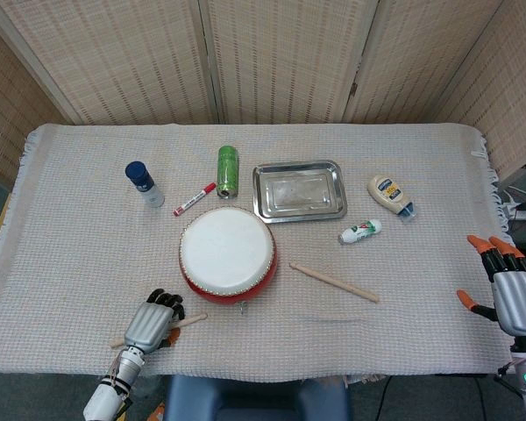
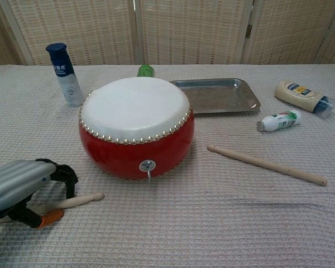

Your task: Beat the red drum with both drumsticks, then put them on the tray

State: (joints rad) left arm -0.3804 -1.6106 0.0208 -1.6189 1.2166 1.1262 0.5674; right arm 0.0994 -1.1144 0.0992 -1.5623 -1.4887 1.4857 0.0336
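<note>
The red drum (image 1: pixel 227 256) (image 2: pixel 135 126) with a white skin stands at the middle of the cloth. At the front left, my left hand (image 1: pixel 149 323) (image 2: pixel 22 187) lies low on one wooden drumstick (image 1: pixel 191 320) (image 2: pixel 81 199). Its fingers curl around the stick, which rests on the cloth with its tip pointing toward the drum. The second drumstick (image 1: pixel 333 281) (image 2: pixel 266 164) lies loose to the right of the drum. The steel tray (image 1: pixel 299 190) (image 2: pixel 216 95) sits behind the drum. My right hand (image 1: pixel 511 294) hovers off the table's right edge, fingers apart and holding nothing.
A blue-capped bottle (image 1: pixel 144 182) (image 2: pixel 64 74), a red marker (image 1: pixel 195 198) and a green can (image 1: pixel 227 170) lie behind and left of the drum. A small white tube (image 1: pixel 360 231) (image 2: pixel 277 121) and a mayonnaise bottle (image 1: pixel 390 194) (image 2: pixel 301 96) sit right of the tray.
</note>
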